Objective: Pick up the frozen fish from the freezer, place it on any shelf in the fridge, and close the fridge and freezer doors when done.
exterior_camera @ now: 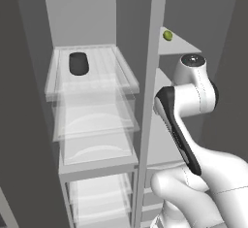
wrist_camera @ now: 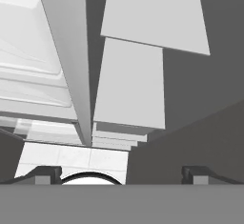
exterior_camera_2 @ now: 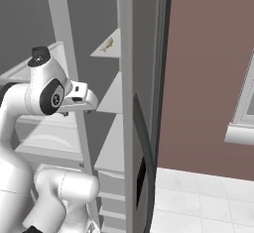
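1. Dark fingertips of the gripper [wrist_camera: 116,174] rise at the bottom of the hand view, set wide apart with nothing between them; the jaws hold nothing.
2. White arm, right base view: the hand reaches past the central divider [exterior_camera: 147,105] into the freezer [exterior_camera: 167,139], at about the level of its middle shelves.
3. Opaque grey shelves [wrist_camera: 131,82] of the freezer run away from the fingertips in the hand view, stacked one beyond another; the ones seen here are bare.
4. Frozen fish [exterior_camera_2: 107,44]: a small yellowish-green item on the uppermost freezer shelf, near its front edge. It lies above the hand, well apart from it. Its long axis runs diagonally in the right base view.
5. Governing relation, as a judgement: the fish sits higher than the gripper, so the coming move calls for a rise toward the top shelf before any closing of the jaws.
6. Fridge [exterior_camera: 92,125], to the left of the divider: clear glass shelves and drawers, with a dark rounded object [exterior_camera: 78,63] on the upper shelf.
7. Freezer door [exterior_camera_2: 141,128] stands open beside the arm, seen edge-on in the right base view.
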